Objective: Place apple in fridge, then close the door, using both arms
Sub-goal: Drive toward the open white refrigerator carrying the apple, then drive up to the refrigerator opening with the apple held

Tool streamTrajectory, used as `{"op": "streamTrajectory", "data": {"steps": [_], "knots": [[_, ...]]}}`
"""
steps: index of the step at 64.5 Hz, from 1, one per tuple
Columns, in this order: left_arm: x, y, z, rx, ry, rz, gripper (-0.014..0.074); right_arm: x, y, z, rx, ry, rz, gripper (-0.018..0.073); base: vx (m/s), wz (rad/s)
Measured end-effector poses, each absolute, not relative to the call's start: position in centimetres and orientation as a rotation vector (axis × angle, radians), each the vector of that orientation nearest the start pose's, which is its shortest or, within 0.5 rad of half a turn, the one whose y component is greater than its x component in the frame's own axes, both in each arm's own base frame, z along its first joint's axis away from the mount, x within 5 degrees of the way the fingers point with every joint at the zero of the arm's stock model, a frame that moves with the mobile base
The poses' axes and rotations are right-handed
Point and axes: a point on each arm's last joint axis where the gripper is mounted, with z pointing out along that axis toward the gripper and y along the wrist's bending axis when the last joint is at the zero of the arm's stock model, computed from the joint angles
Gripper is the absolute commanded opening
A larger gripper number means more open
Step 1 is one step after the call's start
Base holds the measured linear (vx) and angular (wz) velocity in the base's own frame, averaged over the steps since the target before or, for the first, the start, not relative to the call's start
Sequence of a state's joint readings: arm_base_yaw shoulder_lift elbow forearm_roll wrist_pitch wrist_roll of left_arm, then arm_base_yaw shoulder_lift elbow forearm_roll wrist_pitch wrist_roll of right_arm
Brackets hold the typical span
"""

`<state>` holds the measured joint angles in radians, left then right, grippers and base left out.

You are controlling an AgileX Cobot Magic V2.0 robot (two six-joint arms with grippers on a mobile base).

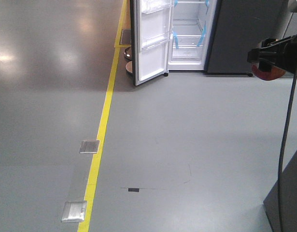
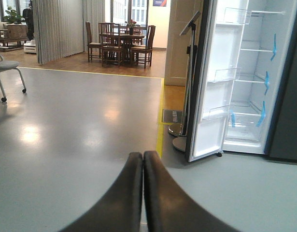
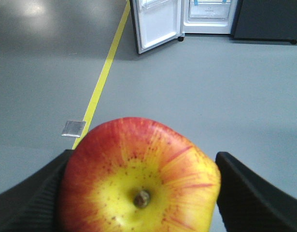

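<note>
Apple in right fingers; door wide open across grey floor.

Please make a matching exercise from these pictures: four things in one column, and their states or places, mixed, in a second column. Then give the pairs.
1. apple
2. door
3. left gripper
4. yellow line

A. shut, holding nothing
B. swung open
C. on the grey floor
D. held in the right gripper

Pairs: 1-D, 2-B, 3-A, 4-C
</note>
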<state>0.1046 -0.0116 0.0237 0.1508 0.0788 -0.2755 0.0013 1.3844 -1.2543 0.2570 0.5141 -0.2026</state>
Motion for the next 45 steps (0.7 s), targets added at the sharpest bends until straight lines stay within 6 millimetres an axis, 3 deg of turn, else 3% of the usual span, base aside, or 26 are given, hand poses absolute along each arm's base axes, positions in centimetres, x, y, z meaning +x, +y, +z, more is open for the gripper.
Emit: {"op": "streamTrajectory", "data": {"steps": [45], "knots": [[5.61,0.70,19.87,-0.190,1.562,-0.007,-0.0006,31.43,1.18,37.21,-0.053,2.113,0.147,-0.0005,0.23,-0.03]]}}
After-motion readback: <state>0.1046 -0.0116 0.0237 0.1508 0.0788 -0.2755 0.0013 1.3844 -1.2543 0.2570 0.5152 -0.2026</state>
